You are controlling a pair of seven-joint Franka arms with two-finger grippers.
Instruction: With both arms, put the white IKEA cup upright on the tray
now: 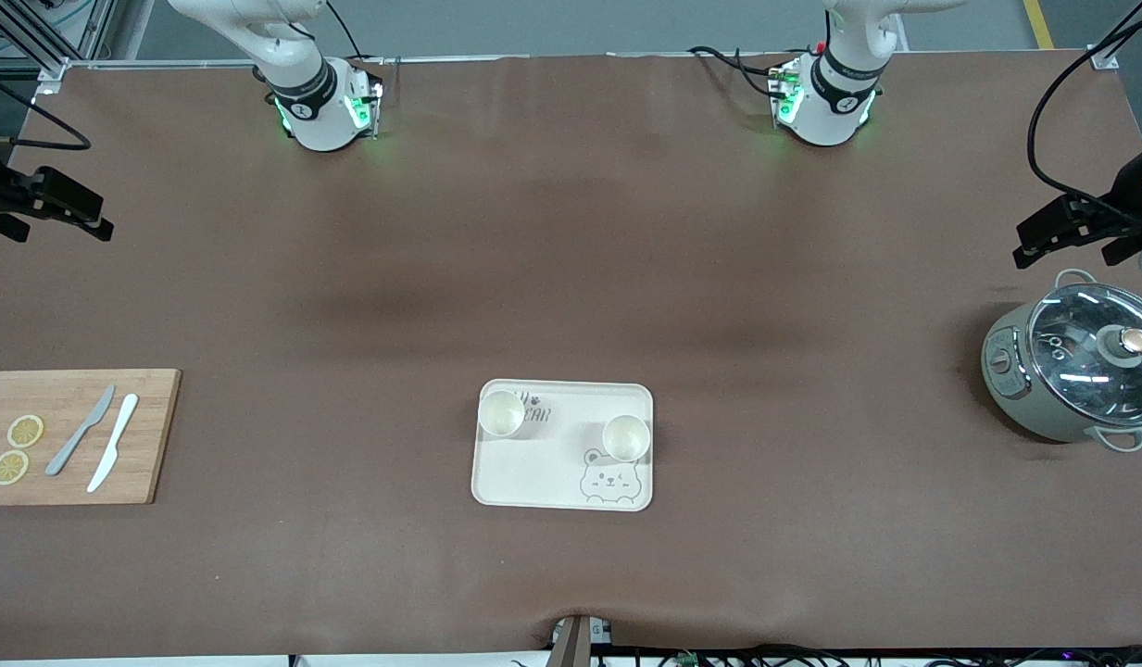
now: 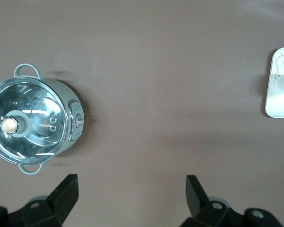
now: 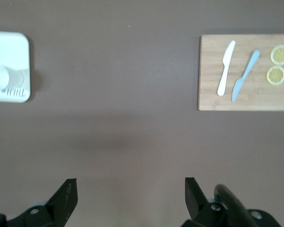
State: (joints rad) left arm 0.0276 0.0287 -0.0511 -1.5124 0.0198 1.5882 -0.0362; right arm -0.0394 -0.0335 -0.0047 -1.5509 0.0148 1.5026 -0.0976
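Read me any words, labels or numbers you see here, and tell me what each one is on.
"EAN": end of grey lettering on the flat cream rectangular tray; a white cup covers the rest.
Front panel of the grey-green lidded pot: markings too small to read.
Nothing else is legible.

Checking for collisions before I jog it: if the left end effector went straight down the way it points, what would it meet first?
Probably bare table. The left end effector, fingers open, points at brown surface between the pot and the tray, touching neither; depth is unclear.
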